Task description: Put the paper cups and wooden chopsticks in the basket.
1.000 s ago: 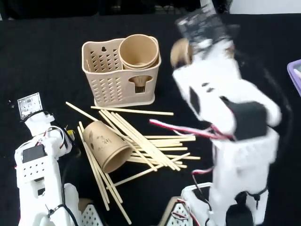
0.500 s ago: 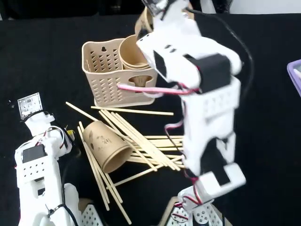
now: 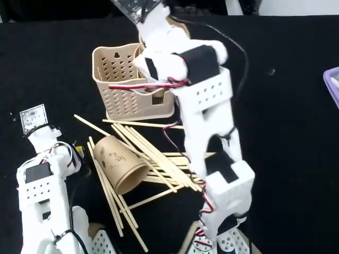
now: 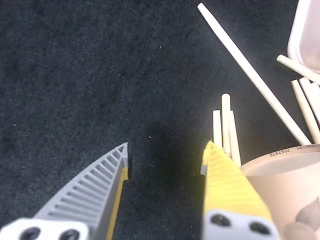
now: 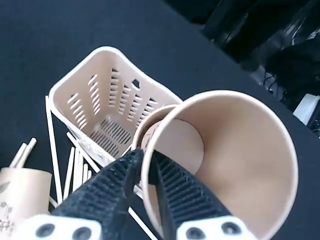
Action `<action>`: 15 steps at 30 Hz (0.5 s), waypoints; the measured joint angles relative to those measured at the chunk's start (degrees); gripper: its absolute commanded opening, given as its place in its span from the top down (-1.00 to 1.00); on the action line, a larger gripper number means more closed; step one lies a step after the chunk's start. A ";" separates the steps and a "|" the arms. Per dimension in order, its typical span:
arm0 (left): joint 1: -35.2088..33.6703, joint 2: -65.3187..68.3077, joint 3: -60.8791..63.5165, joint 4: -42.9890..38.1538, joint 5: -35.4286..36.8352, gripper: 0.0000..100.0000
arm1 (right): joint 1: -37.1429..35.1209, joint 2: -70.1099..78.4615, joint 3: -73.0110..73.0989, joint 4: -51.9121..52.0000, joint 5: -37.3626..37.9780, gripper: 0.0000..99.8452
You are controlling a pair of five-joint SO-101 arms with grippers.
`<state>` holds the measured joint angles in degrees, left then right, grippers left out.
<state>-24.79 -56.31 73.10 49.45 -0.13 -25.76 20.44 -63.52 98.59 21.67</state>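
Observation:
My right gripper [image 5: 145,155] is shut on the rim of a paper cup [image 5: 220,160], held tilted just above the beige slotted basket [image 5: 100,100]. Another cup [image 5: 150,125] stands inside the basket under it. In the high view the right arm [image 3: 201,95] stretches over the basket [image 3: 114,79]. A third cup [image 3: 119,164] lies on its side among several scattered wooden chopsticks [image 3: 159,156]. My left gripper [image 4: 166,150] is open low over the black table, with chopstick ends [image 4: 222,120] and the lying cup [image 4: 285,185] beside its yellow finger.
The left arm [image 3: 42,180] stands at the near left corner. A purple container's edge [image 3: 332,84] shows at the far right. The black table to the right of the right arm is bare.
The right arm has swung leftward and away with the cup, from right of the basket to above it. The left arm has not moved.

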 measured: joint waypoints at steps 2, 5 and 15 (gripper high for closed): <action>0.00 0.00 0.00 0.00 0.00 0.52 | 0.00 1.05 0.09 0.00 0.53 0.82; 0.00 0.00 0.00 0.00 0.00 0.52 | 0.00 1.32 0.09 0.00 0.70 0.58; 0.00 0.00 0.00 0.00 0.00 0.52 | -0.18 -7.56 0.18 0.70 -2.11 0.60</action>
<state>-24.79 -56.31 73.10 49.45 -0.13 -25.93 12.88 -63.34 99.30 19.56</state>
